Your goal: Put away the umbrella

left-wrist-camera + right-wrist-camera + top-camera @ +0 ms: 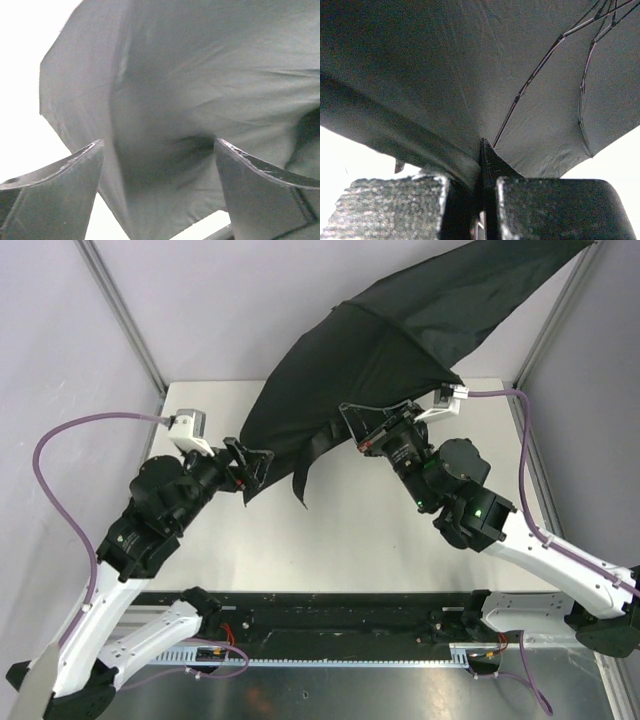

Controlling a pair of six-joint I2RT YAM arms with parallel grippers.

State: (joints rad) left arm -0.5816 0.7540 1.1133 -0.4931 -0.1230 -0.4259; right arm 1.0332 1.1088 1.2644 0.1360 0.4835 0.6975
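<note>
The black umbrella (380,340) is half open and held up over the back of the table, its canopy reaching to the upper right. A fabric strip (300,485) hangs from its lower edge. My right gripper (357,428) is under the canopy. In the right wrist view the gripper (487,182) is shut on a fold of umbrella fabric (445,60), with thin ribs (535,75) above. My left gripper (252,468) is at the canopy's left lower edge. In the left wrist view it (159,145) is open, with fabric (200,75) filling the space between and beyond its fingers.
The white table (330,540) lies below the umbrella. A black rail (340,625) runs along the near edge between the arm bases. Metal frame posts (120,310) and grey walls stand at the left and right. Purple cables (60,440) loop off both wrists.
</note>
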